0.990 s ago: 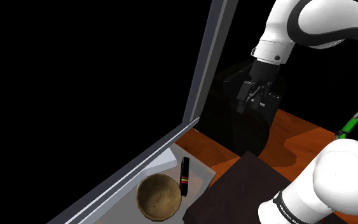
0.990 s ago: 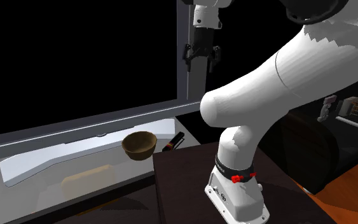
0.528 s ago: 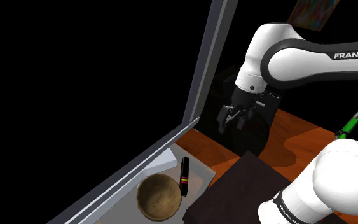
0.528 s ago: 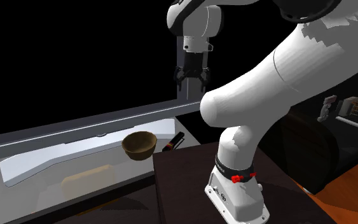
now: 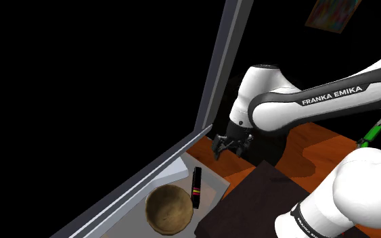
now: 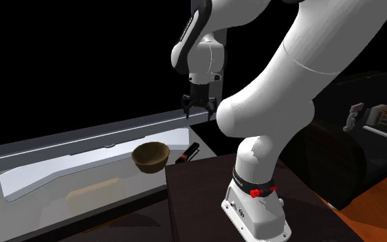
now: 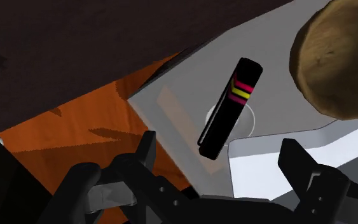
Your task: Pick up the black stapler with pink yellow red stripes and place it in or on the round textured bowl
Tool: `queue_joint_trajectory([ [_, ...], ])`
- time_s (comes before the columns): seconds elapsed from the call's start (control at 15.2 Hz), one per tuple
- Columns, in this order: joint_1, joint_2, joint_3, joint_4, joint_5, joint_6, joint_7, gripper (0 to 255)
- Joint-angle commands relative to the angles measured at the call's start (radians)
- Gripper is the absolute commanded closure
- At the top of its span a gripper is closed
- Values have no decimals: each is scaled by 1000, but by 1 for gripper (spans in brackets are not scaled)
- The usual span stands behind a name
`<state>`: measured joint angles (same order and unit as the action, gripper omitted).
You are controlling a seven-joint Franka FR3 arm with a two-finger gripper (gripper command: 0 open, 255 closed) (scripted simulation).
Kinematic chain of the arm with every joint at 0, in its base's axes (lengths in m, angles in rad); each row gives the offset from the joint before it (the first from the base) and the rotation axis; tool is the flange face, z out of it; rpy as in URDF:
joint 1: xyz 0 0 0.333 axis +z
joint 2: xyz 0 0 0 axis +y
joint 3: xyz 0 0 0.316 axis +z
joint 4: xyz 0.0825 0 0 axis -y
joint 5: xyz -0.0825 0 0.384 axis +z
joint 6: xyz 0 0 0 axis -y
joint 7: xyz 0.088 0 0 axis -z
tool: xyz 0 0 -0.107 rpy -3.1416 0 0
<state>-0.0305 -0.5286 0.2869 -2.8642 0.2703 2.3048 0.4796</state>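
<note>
The white arm's all-black two-finger gripper (image 5: 233,144) hangs with its fingers spread apart, clasping nothing, at 1 o'clock from the black stapler with pink, yellow and red stripes (image 5: 197,187). The stapler lies flat on a pale grey tray (image 5: 211,179), just beside the round brown textured bowl (image 5: 170,208), at its 2 o'clock.

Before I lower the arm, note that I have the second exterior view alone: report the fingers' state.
Observer: In the second exterior view the fingers stand apart, open, clasping nothing.
Operator: Give me the striped end of the stapler.
Observer: Its pink, yellow and red stripes sit near the end closer to the bowl.
Operator: Tell me whether it touches the bowl.
Observer: No; the second exterior view shows pale grey surface between them.
</note>
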Motion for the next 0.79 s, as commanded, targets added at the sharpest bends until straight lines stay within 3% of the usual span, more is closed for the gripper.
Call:
queue_joint_trajectory([
  [0.0,-7,86,42,-10,12,110,62,0],
  [0.2,-37,240,105,-6,-2,271,165,0],
  [0.4,-96,411,168,15,-93,428,315,0],
  [0.46,-122,471,184,26,-158,476,388,0],
  [0.59,-153,596,175,57,-369,560,592,0],
  [0.73,-93,715,69,105,-607,618,819,0],
])
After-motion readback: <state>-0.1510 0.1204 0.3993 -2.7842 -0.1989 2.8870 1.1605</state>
